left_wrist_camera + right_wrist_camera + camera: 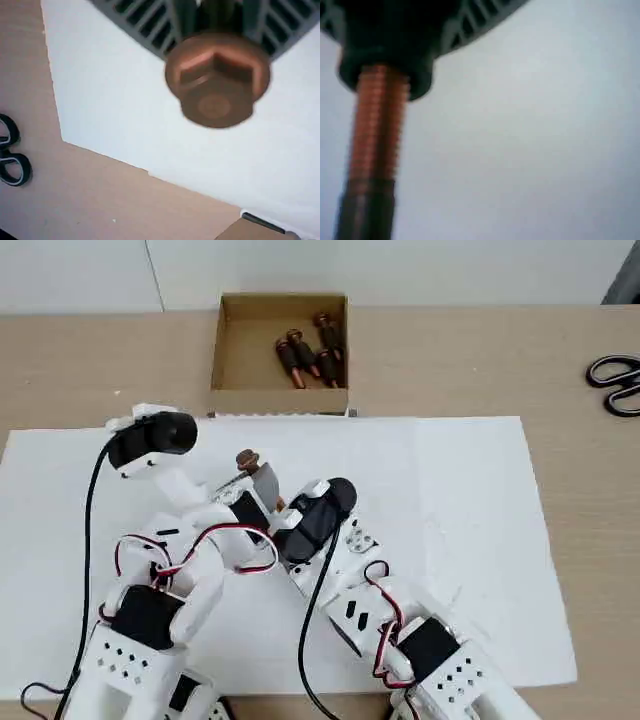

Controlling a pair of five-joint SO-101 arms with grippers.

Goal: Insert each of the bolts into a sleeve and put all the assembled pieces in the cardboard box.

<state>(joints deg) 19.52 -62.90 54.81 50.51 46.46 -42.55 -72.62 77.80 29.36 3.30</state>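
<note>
My left gripper (257, 480) is shut on a copper bolt (247, 458) above the white sheet; in the left wrist view the bolt's hex head (216, 82) juts out from the ribbed grey fingers (135, 20). My right gripper (280, 508) sits right beside it, shut on a dark sleeve (382, 60). In the right wrist view the bolt's threaded shaft (375, 130) runs into the sleeve's mouth. The cardboard box (280, 400) stands at the far edge of the sheet, with assembled pieces (312, 352) lying inside.
A white paper sheet (470, 520) covers the middle of the wooden table (90, 370). Black scissors (615, 385) lie at the far right, off the sheet; the left wrist view also shows the scissors (12, 160). Both arm bases crowd the near edge.
</note>
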